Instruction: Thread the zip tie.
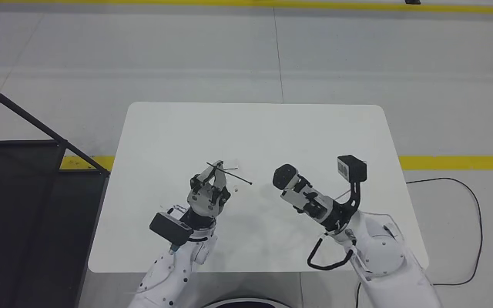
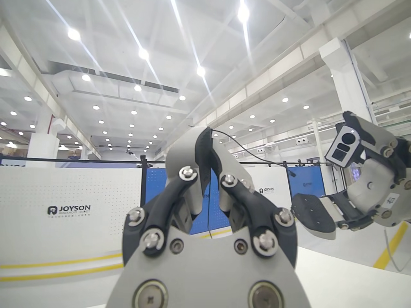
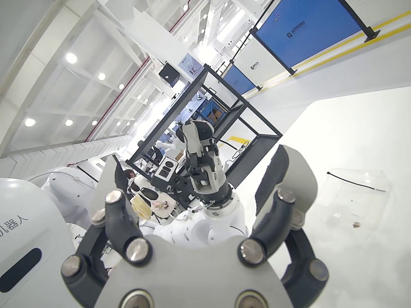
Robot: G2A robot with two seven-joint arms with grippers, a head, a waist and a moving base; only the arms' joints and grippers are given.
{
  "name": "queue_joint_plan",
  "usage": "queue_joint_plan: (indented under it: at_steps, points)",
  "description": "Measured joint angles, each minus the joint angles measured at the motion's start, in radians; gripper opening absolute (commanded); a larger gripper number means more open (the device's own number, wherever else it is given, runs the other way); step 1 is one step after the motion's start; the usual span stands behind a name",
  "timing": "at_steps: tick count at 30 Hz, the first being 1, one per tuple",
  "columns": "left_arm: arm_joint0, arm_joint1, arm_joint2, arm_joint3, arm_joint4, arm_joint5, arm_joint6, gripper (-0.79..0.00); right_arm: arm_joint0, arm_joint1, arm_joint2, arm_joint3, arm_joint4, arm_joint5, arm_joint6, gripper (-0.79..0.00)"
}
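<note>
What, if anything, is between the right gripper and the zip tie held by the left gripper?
Nothing visible. The zip tie juts from the shut left gripper toward the open right gripper, with only open air between them.

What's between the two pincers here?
The free end of the zip tie: clamped in the left pincer, it juts toward the open right pincer, stopping short. The left wrist view shows it best.

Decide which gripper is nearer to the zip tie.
Left. The left gripper is shut on the zip tie, which sticks out from its fingertips toward the right gripper. The right gripper is open and apart from it.
</note>
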State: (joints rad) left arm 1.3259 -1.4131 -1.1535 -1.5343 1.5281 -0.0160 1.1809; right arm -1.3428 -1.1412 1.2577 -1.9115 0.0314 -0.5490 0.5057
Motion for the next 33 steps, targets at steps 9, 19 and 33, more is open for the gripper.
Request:
queue_joint_plan:
  at_steps: [9,19,33]
  points:
    - [0.018,-0.005,0.035,-0.046,-0.080,-0.069,-0.104,-0.785,0.007,0.000,-0.020,0.015,-0.027,-0.056,0.028,0.000]
    - [0.060,0.001,0.042,-0.139,-0.350,-0.365,-0.364,-0.785,-0.005,-0.016,-0.009,0.104,-0.374,-0.319,-0.196,0.000]
    - [0.082,0.003,0.037,-0.183,-0.525,-0.451,-0.494,-0.785,-0.003,-0.020,-0.004,0.099,-0.500,-0.285,-0.244,0.000]
